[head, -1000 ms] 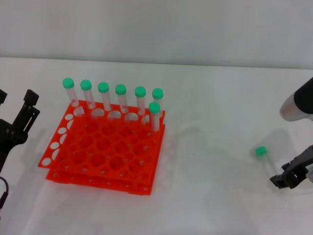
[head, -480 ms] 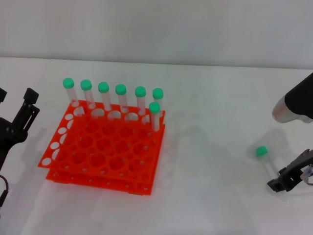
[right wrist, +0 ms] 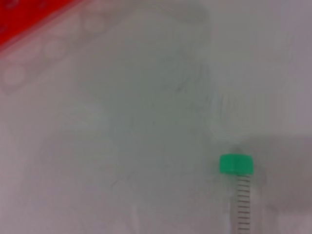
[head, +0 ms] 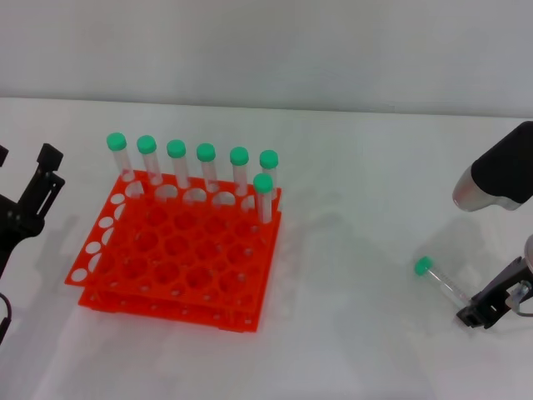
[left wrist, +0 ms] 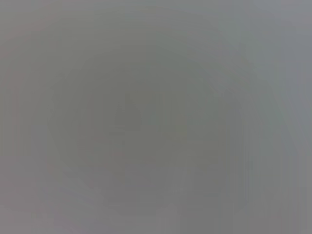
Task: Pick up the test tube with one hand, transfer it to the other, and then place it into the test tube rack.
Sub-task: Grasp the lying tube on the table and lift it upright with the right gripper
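The test tube (head: pixel 444 286), clear with a green cap, lies slanted at the right of the white table. Its cap points toward the rack and its tapered end sits between the fingers of my right gripper (head: pixel 479 315), which is shut on it low over the table. The right wrist view shows the cap and the graduated body (right wrist: pixel 237 185). The orange test tube rack (head: pixel 179 250) stands at the left centre, and its corner shows in the right wrist view (right wrist: pixel 29 19). My left gripper (head: pixel 25 158) is open and empty at the far left, beside the rack.
Several green-capped tubes (head: pixel 206 167) stand in the rack's back row, and one more (head: pixel 263 196) stands just in front of them at the right end. A pale wall runs behind the table. The left wrist view shows only plain grey.
The tube's cap has swung left toward the rack and the tube now lies flatter. The right arm's grey shell has shifted left. The left gripper has drifted slightly left and up.
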Available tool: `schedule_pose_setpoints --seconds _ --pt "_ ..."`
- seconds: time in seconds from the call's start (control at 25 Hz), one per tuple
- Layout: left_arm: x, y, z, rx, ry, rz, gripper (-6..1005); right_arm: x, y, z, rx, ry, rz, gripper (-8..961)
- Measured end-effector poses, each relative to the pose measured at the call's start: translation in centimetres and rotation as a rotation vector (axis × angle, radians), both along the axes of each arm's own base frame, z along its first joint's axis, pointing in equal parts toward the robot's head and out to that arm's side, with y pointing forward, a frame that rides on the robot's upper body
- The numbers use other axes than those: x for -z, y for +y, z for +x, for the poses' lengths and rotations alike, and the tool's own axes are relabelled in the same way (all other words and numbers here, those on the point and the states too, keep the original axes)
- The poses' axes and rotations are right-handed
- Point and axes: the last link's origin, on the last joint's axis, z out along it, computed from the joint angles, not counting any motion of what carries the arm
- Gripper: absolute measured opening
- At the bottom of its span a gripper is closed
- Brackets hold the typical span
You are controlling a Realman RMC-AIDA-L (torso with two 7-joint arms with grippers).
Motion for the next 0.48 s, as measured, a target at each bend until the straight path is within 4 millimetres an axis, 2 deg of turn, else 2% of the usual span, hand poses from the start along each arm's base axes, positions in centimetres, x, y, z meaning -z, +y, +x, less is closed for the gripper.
schedule_pose_setpoints --seconds 0.48 --pt "-0.07 0.18 0.13 0.007 -0.006 -0.001 859 -0.12 0.29 -0.23 -0.014 -0.02 -0.005 218"
